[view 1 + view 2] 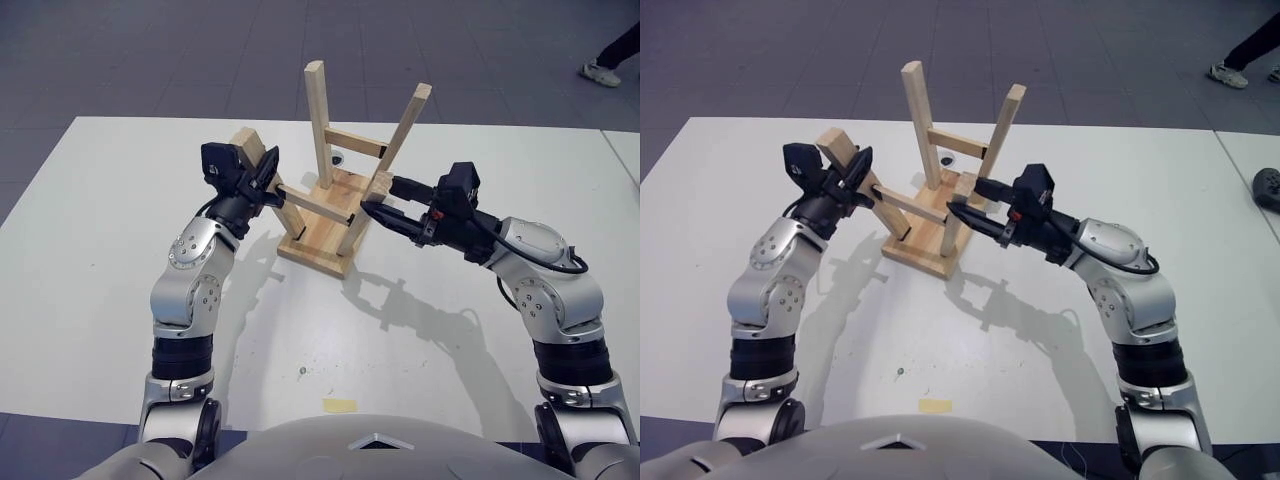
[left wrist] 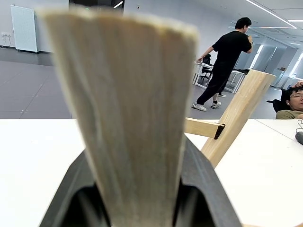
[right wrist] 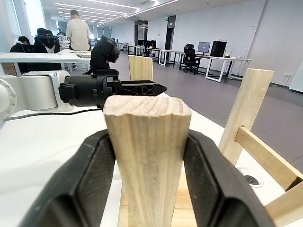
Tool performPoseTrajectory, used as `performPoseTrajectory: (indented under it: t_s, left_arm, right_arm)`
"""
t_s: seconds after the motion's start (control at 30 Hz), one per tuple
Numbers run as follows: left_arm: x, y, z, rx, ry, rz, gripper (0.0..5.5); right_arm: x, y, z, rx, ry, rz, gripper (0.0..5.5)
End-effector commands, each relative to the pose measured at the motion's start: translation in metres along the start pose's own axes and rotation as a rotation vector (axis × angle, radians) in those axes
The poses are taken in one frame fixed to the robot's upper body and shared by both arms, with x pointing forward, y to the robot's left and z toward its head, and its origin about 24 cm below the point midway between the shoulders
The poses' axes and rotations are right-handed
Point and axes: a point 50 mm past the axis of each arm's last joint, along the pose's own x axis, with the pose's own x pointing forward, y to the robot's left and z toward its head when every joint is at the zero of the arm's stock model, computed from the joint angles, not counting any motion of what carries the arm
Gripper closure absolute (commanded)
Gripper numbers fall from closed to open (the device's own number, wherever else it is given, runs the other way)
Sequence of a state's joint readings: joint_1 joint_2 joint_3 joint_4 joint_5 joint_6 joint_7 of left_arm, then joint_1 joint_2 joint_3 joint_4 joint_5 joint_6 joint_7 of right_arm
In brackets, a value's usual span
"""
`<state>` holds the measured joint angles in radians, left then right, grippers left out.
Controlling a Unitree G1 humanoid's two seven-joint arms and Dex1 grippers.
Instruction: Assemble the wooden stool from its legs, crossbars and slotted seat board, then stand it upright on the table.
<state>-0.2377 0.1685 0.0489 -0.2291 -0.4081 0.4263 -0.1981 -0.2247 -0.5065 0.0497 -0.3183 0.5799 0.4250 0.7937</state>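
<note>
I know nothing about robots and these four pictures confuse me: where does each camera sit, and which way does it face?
Left and right eye: on the head, facing forward and down at the upturned stool on the table; both arms show.
Left wrist: on the left arm, looking along the left end effector, shut on the left leg.
Right wrist: on the right arm, looking over the right end effector and right leg toward the left arm.
Shared: eye and right wrist views both show the left end effector.

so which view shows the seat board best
Left eye view: seat board seen from above, flat on the table. Right eye view shows the same. Wrist views: a held leg hides most of it.
</note>
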Motion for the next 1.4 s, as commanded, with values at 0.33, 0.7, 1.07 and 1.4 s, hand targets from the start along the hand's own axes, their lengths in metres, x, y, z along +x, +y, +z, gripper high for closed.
performPoseTrajectory:
  t_s: [0.33,0.7,1.07,1.4]
  left_arm:
    - [0.004,0.007,-0.003,0.047,0.054,-0.008,4.45]
    - [-0.004,-0.032,0.002,-0.018,0.107,-0.443,4.45]
    - [-0.003,-0.045,0.005,-0.025,0.13,-0.489,4.45]
    - [-0.003,-0.045,0.002,-0.005,0.147,-0.499,4.45]
  right_arm:
    - [-0.01,-0.004,0.06,0.293,-0.328,0.083,1.54]
    - [-0.012,-0.04,0.069,0.381,-0.34,0.031,0.1]
    - [0.018,-0.021,-0.002,0.349,0.044,0.144,0.1]
    - [0.039,-0.024,-0.054,0.318,0.241,0.034,0.1]
